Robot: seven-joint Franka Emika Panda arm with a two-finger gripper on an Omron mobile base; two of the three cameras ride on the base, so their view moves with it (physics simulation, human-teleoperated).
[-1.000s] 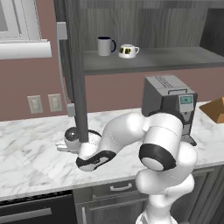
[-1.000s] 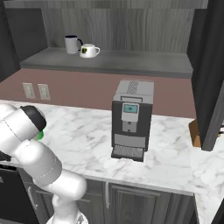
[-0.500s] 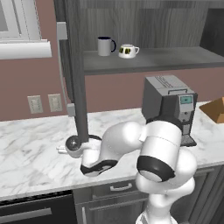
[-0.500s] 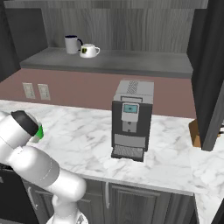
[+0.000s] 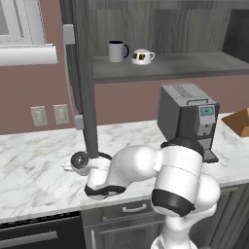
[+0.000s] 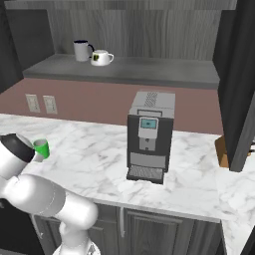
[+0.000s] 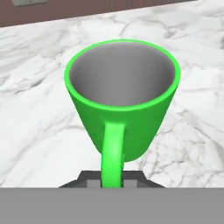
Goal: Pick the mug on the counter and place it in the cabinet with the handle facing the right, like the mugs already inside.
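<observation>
The bright green mug (image 7: pixel 122 96) stands upright on the white marble counter (image 7: pixel 39 131), its loop handle (image 7: pixel 113 157) pointing straight at the hand camera. My gripper (image 7: pixel 113 177) is down at the handle's foot, with the dark fingertips (image 7: pixel 89 177) pressed close on either side of the handle, shut on it. In the right base view the mug (image 6: pixel 41 148) peeks out beside my arm near the counter's left end. In the left base view my hand (image 5: pixel 70 165) reaches low over the counter (image 5: pixel 34 170), just left of the cabinet's tall open door (image 5: pixel 82 73).
On the cabinet shelf (image 5: pixel 175 68) stand a grey mug with a dark navy handle (image 5: pixel 116 51) and a white mug with dark marks (image 5: pixel 142 57), both at its left end. A coffee machine (image 5: pixel 187 119) occupies the counter to the right, with a wooden knife block beyond it.
My arm has dropped lower and stretched further left along the counter toward the mug. The mug itself has barely shifted.
</observation>
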